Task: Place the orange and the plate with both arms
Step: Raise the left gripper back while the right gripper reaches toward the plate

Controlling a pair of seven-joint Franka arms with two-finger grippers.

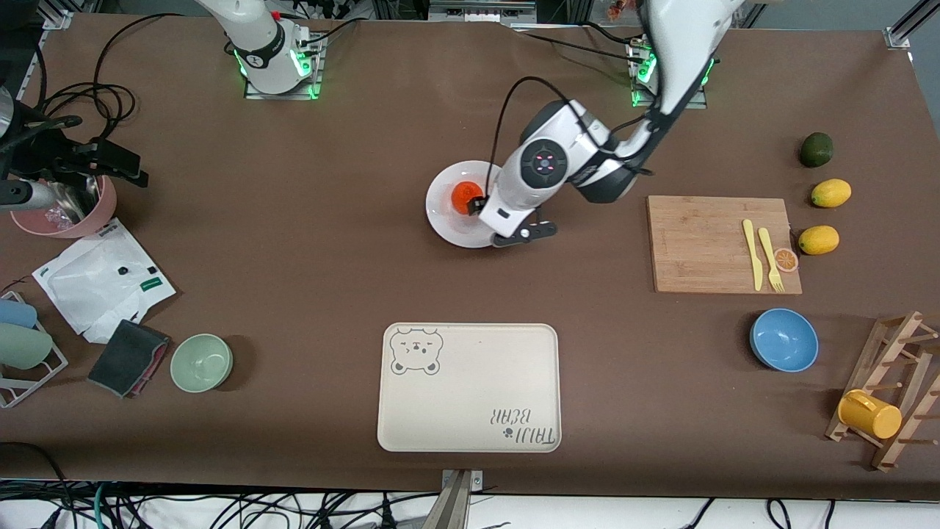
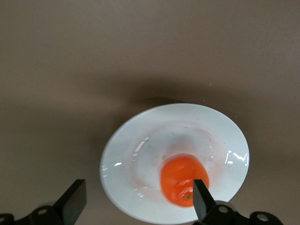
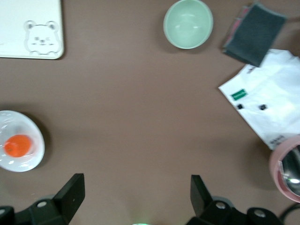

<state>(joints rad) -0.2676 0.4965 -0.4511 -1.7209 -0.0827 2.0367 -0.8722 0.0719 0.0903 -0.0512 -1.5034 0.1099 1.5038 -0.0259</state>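
The orange (image 1: 464,196) sits on the plate (image 1: 446,220) directly beneath the left gripper (image 2: 136,199), whose fingers (image 2: 200,194) are spread wide and grip nothing, while the right gripper (image 3: 136,194), equally wide and empty, waits above bare table toward its own arm's end.

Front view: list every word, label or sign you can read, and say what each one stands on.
Two short words, too small to read surely, upside down as seen from the front camera, on the beige tray, with a bear drawing at another corner.
Green label and small dark marks on the white bag: too small to read.
Nothing carries readable text.
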